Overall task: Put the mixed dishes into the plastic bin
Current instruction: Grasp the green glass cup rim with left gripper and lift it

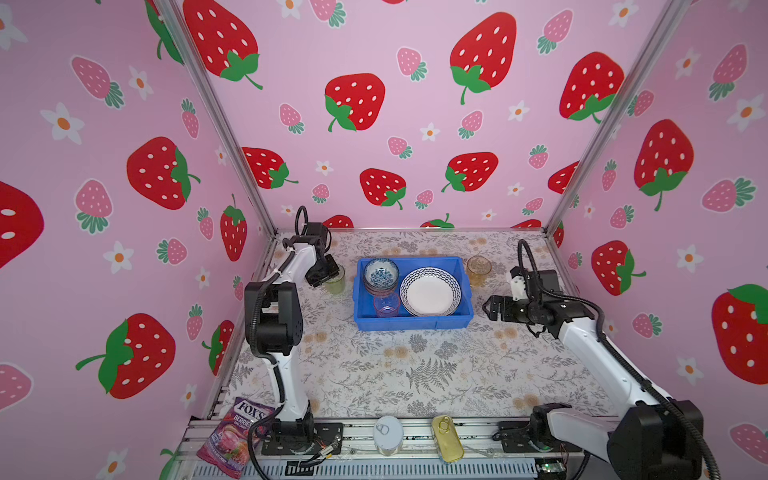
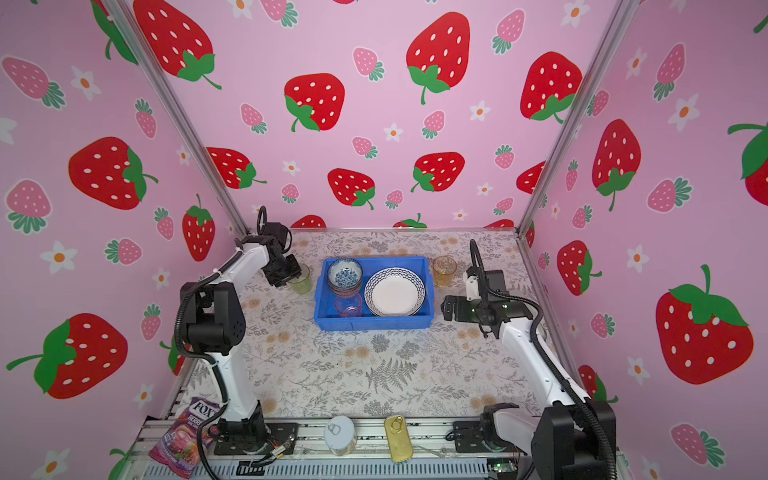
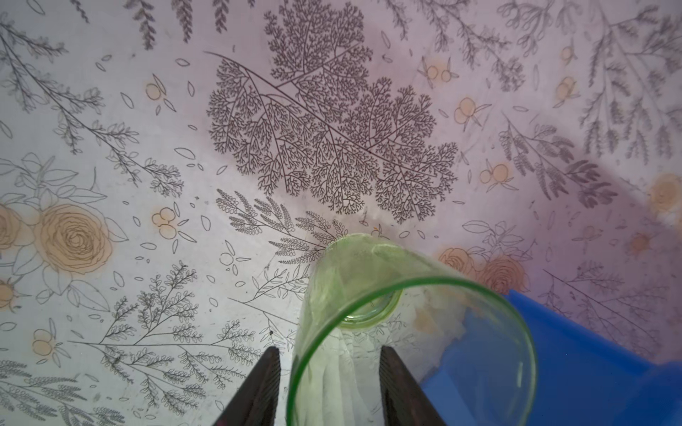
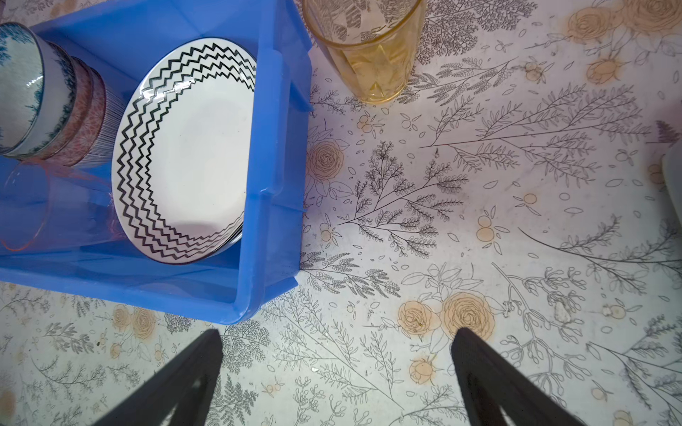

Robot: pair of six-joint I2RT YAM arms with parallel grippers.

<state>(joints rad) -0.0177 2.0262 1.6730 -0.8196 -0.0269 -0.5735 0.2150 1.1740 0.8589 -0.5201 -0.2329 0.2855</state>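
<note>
My left gripper [image 3: 329, 352] was open, with 1 finger inside the green cup [image 3: 369, 265] and 1 outside. The cup stood on the bench [image 1: 374, 374] beside the bin [image 1: 411, 322]. My right gripper [image 4: 337, 331] hung wide open near the bin's other side.

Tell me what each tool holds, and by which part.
Nothing yet. The left tool straddles the rim wall of the green tumbler, one finger inside, one outside, with gaps showing. The right tool hangs open over the table, empty.

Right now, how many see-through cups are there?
3: translucent green tumbler left of the blue plastic bin, pink tumbler inside it, amber tumbler by its far right corner.
</note>
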